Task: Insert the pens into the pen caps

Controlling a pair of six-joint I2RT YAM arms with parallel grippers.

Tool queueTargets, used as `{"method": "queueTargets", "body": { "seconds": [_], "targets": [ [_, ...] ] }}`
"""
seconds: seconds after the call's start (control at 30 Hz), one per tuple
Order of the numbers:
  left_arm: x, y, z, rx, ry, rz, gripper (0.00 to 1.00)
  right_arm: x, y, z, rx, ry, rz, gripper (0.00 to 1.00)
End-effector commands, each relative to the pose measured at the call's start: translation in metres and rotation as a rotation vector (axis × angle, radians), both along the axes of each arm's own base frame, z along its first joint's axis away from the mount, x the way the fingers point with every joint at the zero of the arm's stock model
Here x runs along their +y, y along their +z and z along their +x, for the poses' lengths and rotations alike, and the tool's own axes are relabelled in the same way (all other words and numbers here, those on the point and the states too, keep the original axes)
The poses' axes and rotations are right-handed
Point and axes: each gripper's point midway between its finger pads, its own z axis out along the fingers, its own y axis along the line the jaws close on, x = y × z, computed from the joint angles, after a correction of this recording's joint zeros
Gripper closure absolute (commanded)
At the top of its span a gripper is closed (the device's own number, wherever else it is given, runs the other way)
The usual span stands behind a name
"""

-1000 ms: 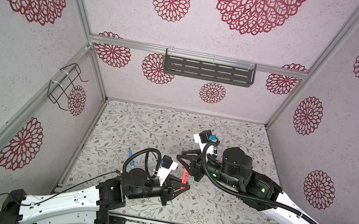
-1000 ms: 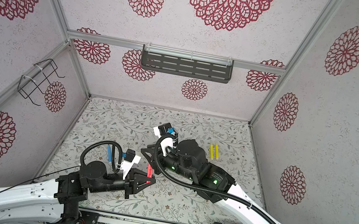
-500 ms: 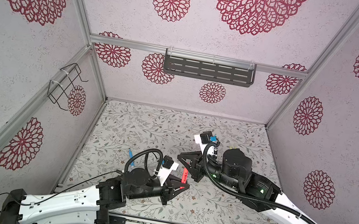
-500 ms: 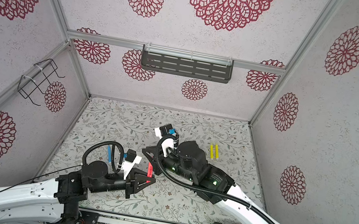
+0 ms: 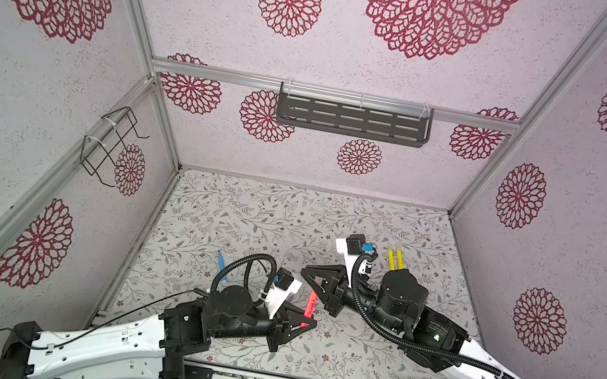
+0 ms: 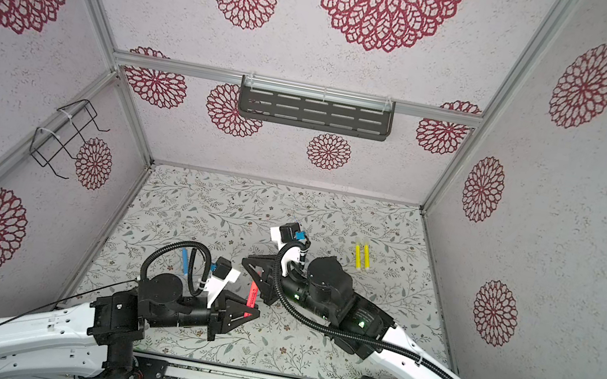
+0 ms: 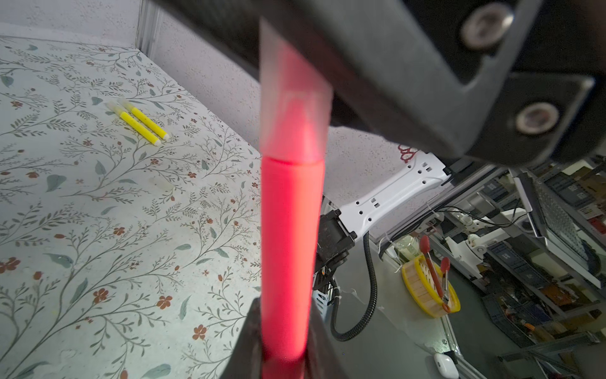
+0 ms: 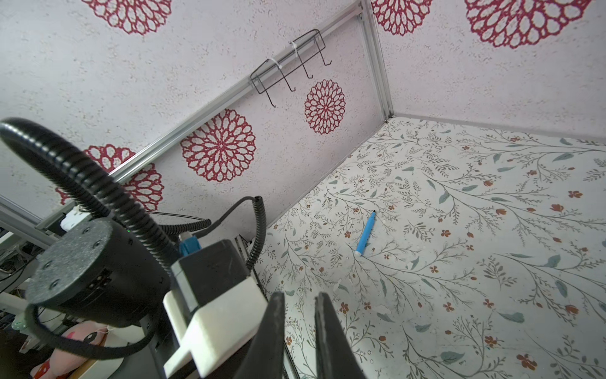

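Left wrist view puts the pink-red pen [image 7: 288, 246] right in front of you. Your left gripper [image 7: 283, 338] is clamped on its lower barrel, with the rest of the pen reaching out toward the other arm. A clear cap [image 7: 295, 108] sits over the pen's tapered tip, and the cap's far end runs behind the black body of your right gripper [image 8: 300, 297].

From the right wrist view, that gripper's jaws are drawn together to a thin slit with only the floral table [image 7: 98, 229] showing through. You cannot tell from there whether they touch the cap.

In both top views your two grippers meet near the front middle of the table, with the pen between them. Farther back on your left, the blue pen [image 8: 365, 234] lies alone on the table, a dark point at one end. Well off to your right, the two yellow pens [image 7: 139, 123] lie side by side, close together. A dark shelf [image 5: 352, 121] hangs on the back wall.
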Motion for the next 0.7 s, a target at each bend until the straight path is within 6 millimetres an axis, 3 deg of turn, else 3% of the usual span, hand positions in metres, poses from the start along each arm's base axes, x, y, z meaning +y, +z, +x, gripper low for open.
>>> {"method": "queueTargets", "body": {
  "seconds": [0.0, 0.6, 0.67],
  "targets": [
    [0.019, 0.088, 0.011, -0.117, 0.074, -0.285, 1.0, -0.001, -0.064, -0.011, 0.084, 0.023, -0.192, 1.0],
    [0.04, 0.1, 0.034, -0.131, 0.175, -0.294, 1.0, 0.0, -0.13, -0.032, 0.182, 0.019, -0.314, 1.0],
    [0.043, 0.103, 0.036, -0.135, 0.186, -0.305, 1.0, 0.003, -0.136, -0.043, 0.189, 0.045, -0.325, 1.0]
  ]
}}
